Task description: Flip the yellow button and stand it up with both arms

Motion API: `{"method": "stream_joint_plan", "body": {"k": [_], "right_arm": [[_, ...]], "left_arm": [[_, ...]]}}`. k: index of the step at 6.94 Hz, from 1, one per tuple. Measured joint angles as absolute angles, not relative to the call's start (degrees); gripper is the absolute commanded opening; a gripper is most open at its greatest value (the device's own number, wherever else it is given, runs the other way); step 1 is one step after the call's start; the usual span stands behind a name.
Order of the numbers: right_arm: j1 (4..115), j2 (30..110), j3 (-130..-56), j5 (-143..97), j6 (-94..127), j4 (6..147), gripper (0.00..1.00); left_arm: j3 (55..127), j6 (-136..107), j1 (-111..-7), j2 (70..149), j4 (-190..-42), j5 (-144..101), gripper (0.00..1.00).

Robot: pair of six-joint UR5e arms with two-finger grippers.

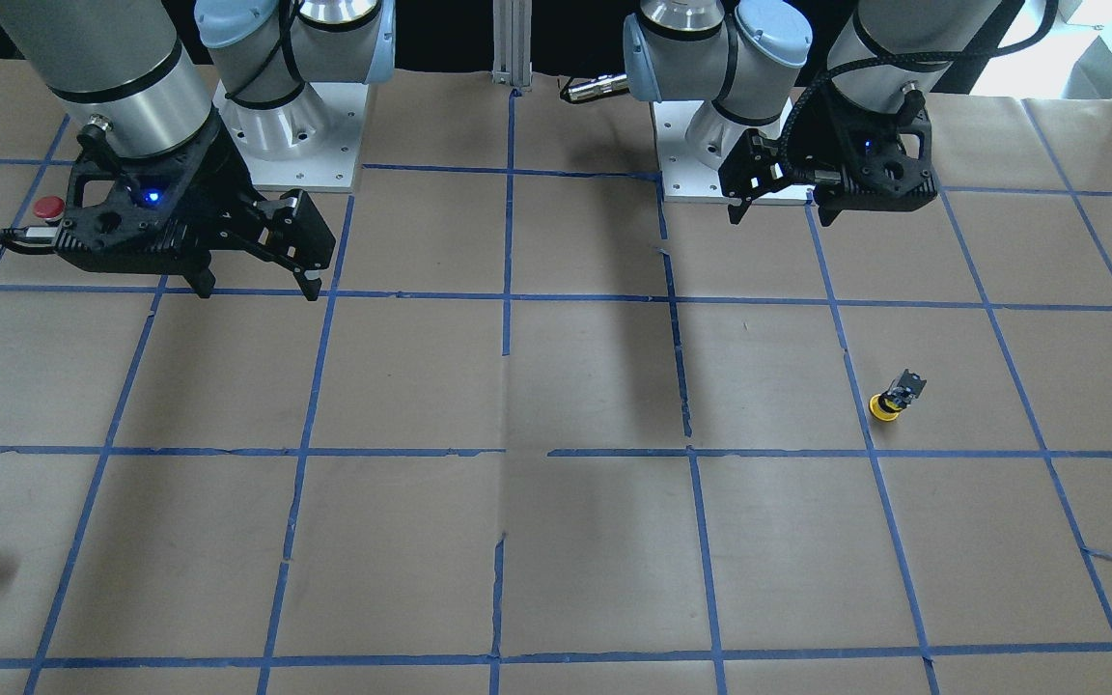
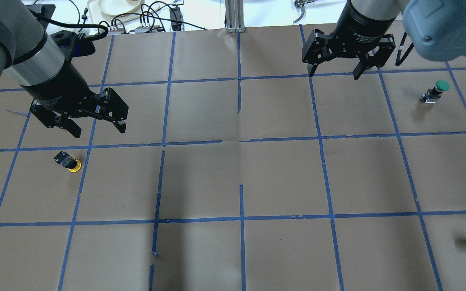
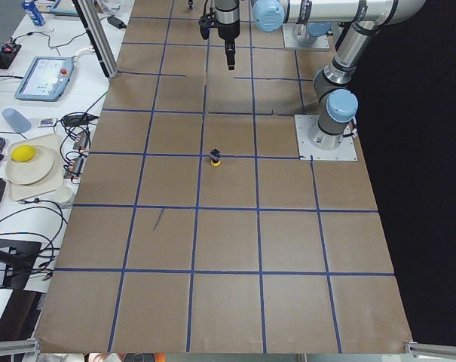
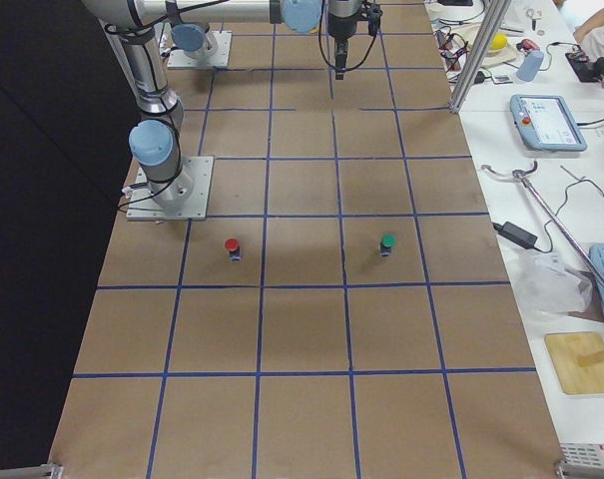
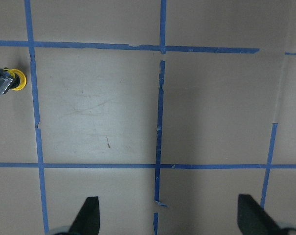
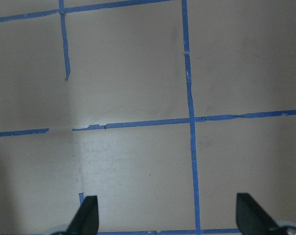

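1. You are looking at two wide-open, empty hands. The left gripper [image 2: 98,131] is hanging above the paper, and the right gripper [image 2: 334,74] is hovering well apart from the left gripper, across the table.
2. The yellow button [image 2: 68,162] is sitting on the paper near the left gripper, on the side away from the robot's base and not between its fingers. It is seemingly resting cap-down with the black body uppermost, though its exact tilt is not showing clearly.
3. The button is far smaller than the left gripper, so an off-centre descent is risking one finger touching first and sending it rolling on its round cap.
4. If the fingers are closing on the cap and not the body, the curved surface is likely squirting out.
5. While the left gripper is holding it, very little of the body is likely showing for the second hand, so you are risking fingers clashing or a drop in the exchange.
6. The body is looking narrow for standing on, so opening while tilted is inviting a topple.
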State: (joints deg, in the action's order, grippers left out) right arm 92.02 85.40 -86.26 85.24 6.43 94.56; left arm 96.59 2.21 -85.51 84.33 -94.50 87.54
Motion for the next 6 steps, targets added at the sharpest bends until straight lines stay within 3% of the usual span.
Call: {"method": "stream_joint_plan", "body": {"k": [6], "right_arm": [[92.1, 85.7, -86.5, 85.9, 6.1, 94.4, 1.00]], "left_arm": [[96.5, 2.2, -85.6, 83.7, -94.5, 88.0, 1.00]]}}
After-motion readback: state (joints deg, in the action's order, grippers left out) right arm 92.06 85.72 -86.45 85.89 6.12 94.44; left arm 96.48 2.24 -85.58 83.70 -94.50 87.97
